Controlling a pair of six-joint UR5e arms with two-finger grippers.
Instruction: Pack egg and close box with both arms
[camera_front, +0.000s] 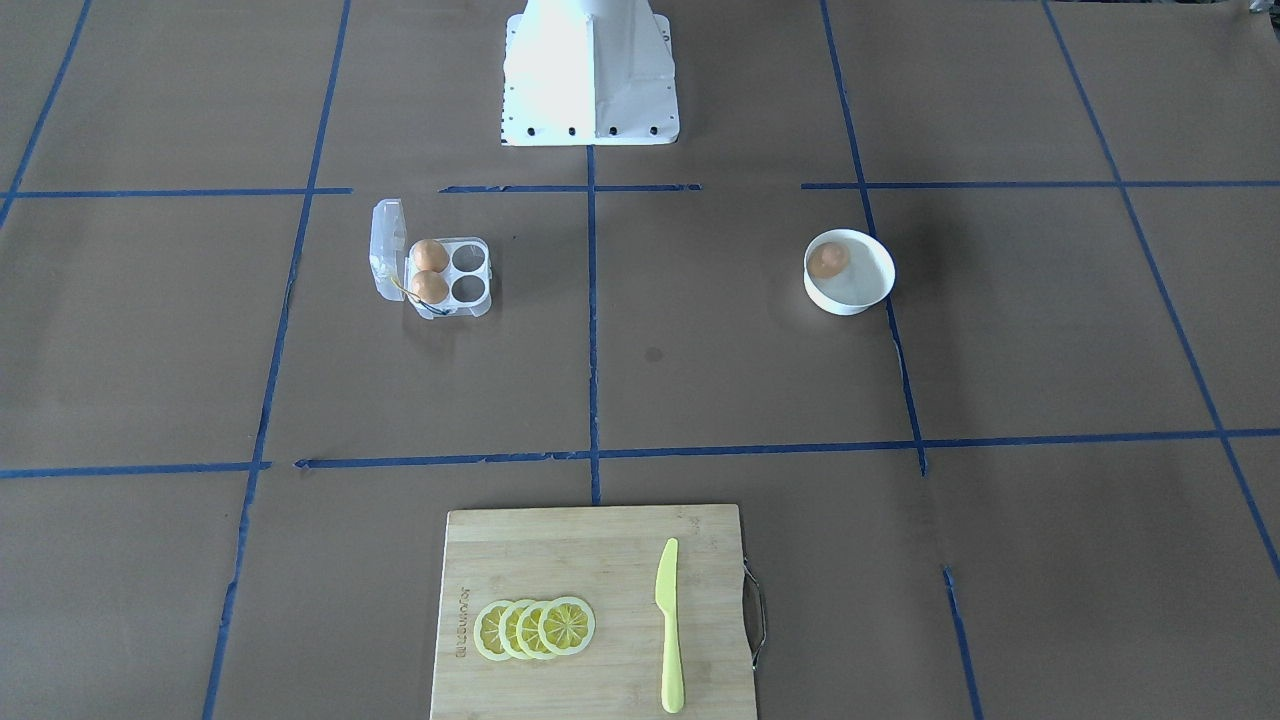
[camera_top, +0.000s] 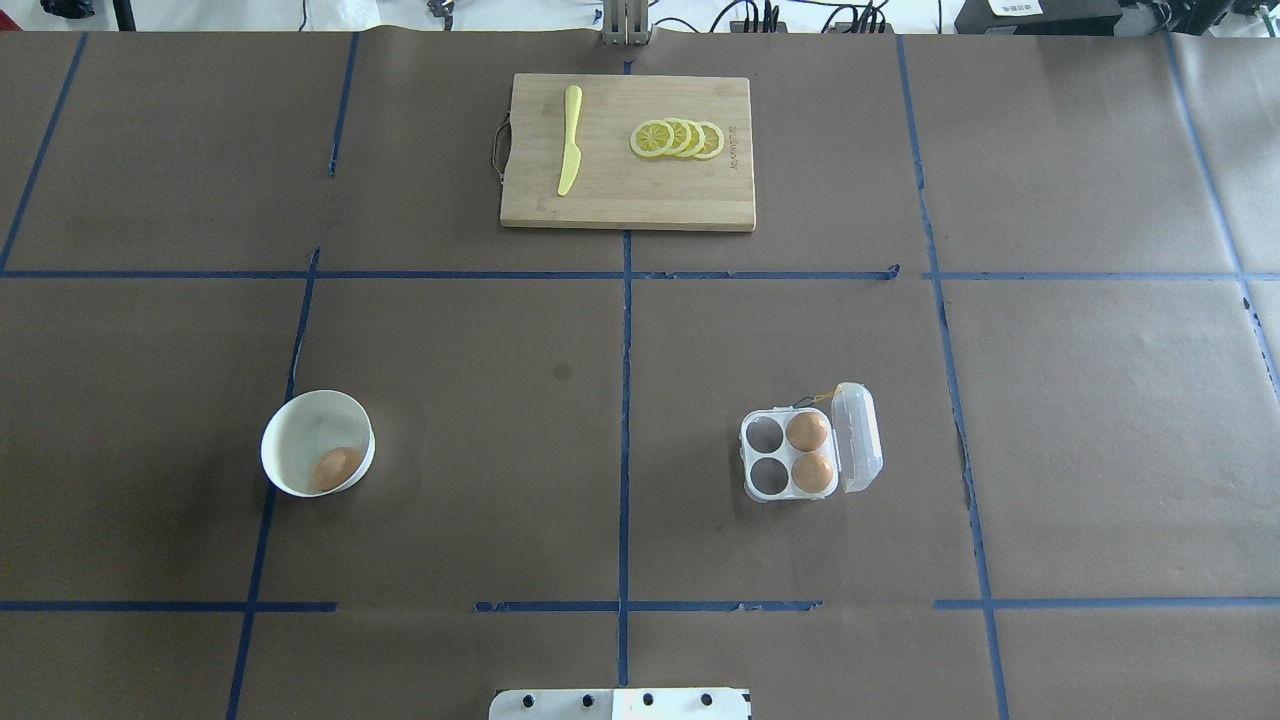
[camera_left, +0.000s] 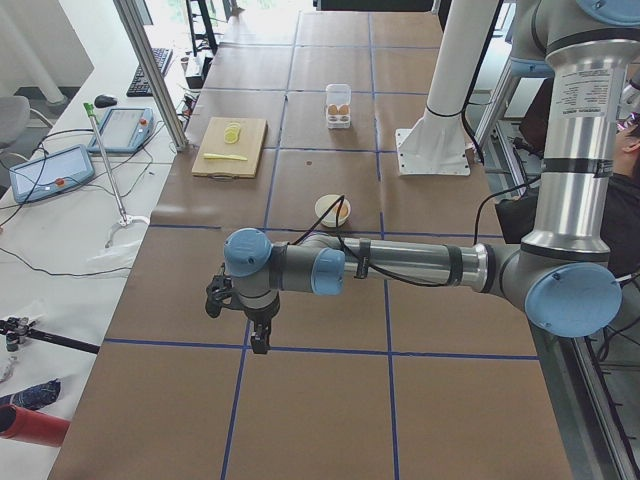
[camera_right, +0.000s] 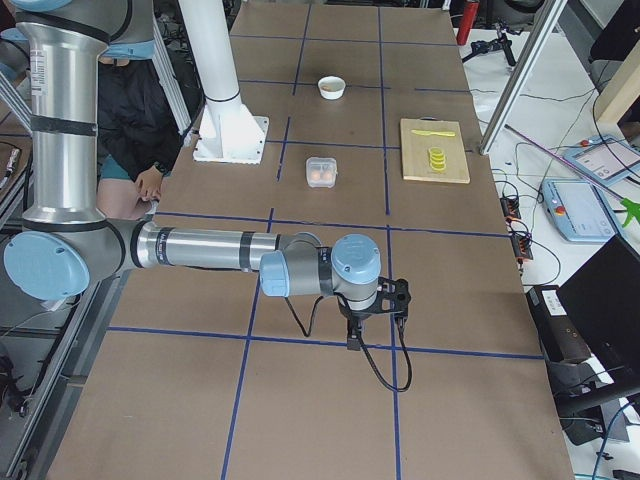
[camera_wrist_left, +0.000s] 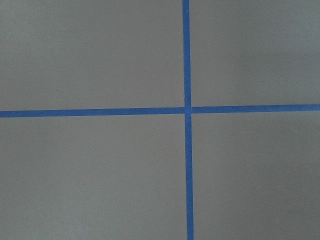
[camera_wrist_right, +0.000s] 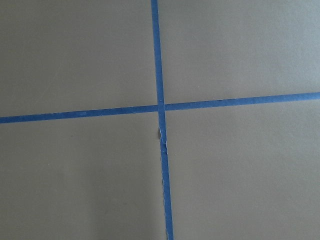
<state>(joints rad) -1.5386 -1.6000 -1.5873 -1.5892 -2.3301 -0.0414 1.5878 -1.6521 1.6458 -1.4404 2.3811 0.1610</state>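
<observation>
One egg (camera_front: 828, 260) lies in the round white bowl (camera_front: 868, 292) on the robot's left; it also shows in the overhead view (camera_top: 337, 468). The clear box (camera_front: 468, 274) stands on the robot's right with its lid (camera_front: 388, 250) open and upright. Two eggs (camera_top: 806, 431) (camera_top: 812, 472) fill the cups next to the lid, and the other two cups are empty. A yellow string (camera_top: 825, 398) hangs at its corner. The left gripper (camera_left: 258, 340) and the right gripper (camera_right: 352, 338) show only in the side views, pointing down, far from the box and bowl. I cannot tell whether they are open.
A wooden cutting board (camera_top: 620, 200) with lemon slices (camera_top: 678, 139) and a yellow knife (camera_top: 569, 140) lies at the far middle. The white pedestal base (camera_front: 590, 80) stands at the robot's side. Both wrist views show only brown paper with blue tape lines.
</observation>
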